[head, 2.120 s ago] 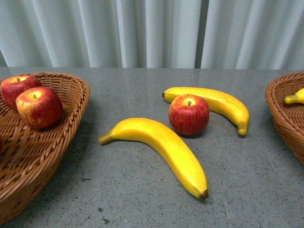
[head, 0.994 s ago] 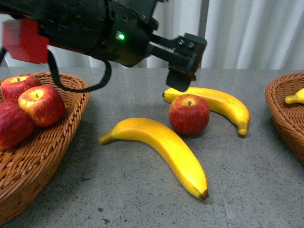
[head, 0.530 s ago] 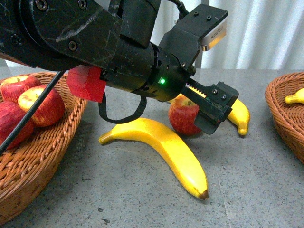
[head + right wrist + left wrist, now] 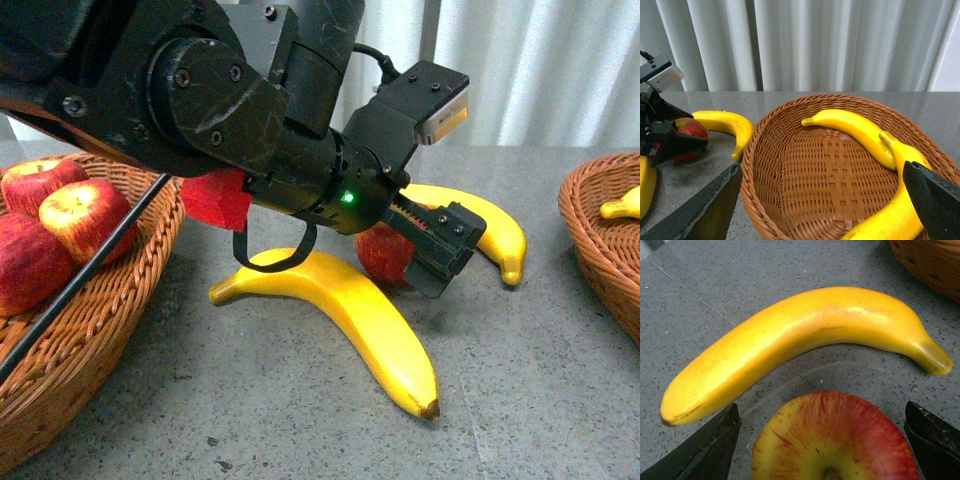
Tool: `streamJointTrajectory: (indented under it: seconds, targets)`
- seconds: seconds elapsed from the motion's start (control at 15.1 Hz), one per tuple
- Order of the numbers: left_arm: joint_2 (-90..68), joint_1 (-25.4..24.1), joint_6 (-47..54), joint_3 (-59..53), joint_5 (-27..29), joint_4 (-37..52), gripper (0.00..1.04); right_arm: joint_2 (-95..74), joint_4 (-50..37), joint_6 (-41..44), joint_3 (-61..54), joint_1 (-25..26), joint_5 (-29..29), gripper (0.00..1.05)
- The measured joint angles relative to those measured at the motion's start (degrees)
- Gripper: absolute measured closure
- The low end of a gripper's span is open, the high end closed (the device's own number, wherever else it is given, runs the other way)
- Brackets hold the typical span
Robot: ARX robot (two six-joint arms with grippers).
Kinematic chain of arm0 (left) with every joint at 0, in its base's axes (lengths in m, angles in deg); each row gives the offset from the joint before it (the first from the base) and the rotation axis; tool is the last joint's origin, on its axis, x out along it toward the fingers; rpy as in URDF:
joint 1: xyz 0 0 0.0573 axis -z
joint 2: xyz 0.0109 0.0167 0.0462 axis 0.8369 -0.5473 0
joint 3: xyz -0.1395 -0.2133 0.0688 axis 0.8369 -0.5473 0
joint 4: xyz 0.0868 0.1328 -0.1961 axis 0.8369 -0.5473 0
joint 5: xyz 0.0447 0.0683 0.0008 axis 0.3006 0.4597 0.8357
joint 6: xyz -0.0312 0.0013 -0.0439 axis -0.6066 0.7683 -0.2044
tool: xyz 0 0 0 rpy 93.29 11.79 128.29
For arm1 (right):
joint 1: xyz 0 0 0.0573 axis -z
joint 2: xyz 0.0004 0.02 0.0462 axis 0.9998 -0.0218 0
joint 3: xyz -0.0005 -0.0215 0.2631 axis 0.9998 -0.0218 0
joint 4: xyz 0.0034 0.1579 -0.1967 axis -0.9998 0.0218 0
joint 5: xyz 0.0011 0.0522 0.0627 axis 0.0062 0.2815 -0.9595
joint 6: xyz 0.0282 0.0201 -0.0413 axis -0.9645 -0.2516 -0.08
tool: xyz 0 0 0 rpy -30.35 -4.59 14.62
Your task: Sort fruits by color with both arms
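Note:
My left gripper (image 4: pixel 415 250) is open and low around the red apple (image 4: pixel 378 255) on the table. In the left wrist view the apple (image 4: pixel 840 440) lies between the two dark fingers (image 4: pixel 705 450), with a gap on each side. One yellow banana (image 4: pixel 345 310) lies in front of the apple, another banana (image 4: pixel 492 232) behind it. Three red apples (image 4: pixel 85 215) rest in the left wicker basket (image 4: pixel 110 330). My right gripper (image 4: pixel 822 205) hangs open over the right basket (image 4: pixel 760 130), which holds two bananas (image 4: pixel 855 130).
The bulky black left arm (image 4: pixel 220 110) fills the upper left of the front view and hides part of the table. The right basket's rim (image 4: pixel 585 235) stands at the right edge with a banana tip (image 4: pixel 622 205) showing. White curtains hang behind the grey table.
My left arm has swung in from the left and come down, so its open fingers now flank the apple. A third apple has come further into view in the left basket.

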Motion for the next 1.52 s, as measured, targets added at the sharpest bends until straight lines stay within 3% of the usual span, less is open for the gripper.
streamJointTrajectory:
  seconds: [0.13,0.27,0.33,0.4,0.6,0.8,0.99,1.19,1.52]
  targets:
    - [-1.4,0.0,0.0,1.4,-0.1,-0.9,0.07,0.0,0.0,0.0,0.0,0.0,0.0,0.06]
    - [-1.6,0.3,-0.2,1.9,-0.1,-1.0,0.29,0.0,0.0,0.0,0.0,0.0,0.0,0.06]
    - [-1.5,0.5,-0.2,1.8,0.2,-0.6,0.35,0.0,0.0,0.0,0.0,0.0,0.0,0.06]
    - [-0.8,0.6,-0.2,1.3,0.7,-0.3,0.35,0.0,0.0,0.0,0.0,0.0,0.0,0.06]
    - [8.2,0.5,-1.1,-2.3,9.3,4.3,0.36,0.0,0.0,0.0,0.0,0.0,0.0,0.06]
    - [25.1,-3.1,-4.2,-13.1,24.7,16.2,0.36,0.0,0.0,0.0,0.0,0.0,0.0,0.06]
    - [40.2,-7.0,-9.0,-28.6,34.6,17.2,0.36,0.0,0.0,0.0,0.0,0.0,0.0,0.06]
    - [51.2,-8.3,-16.3,-40.4,38.7,13.8,0.36,0.0,0.0,0.0,0.0,0.0,0.0,0.06]
    - [51.9,-10.6,-24.0,-46.0,38.7,11.7,0.36,0.0,0.0,0.0,0.0,0.0,0.0,0.06]
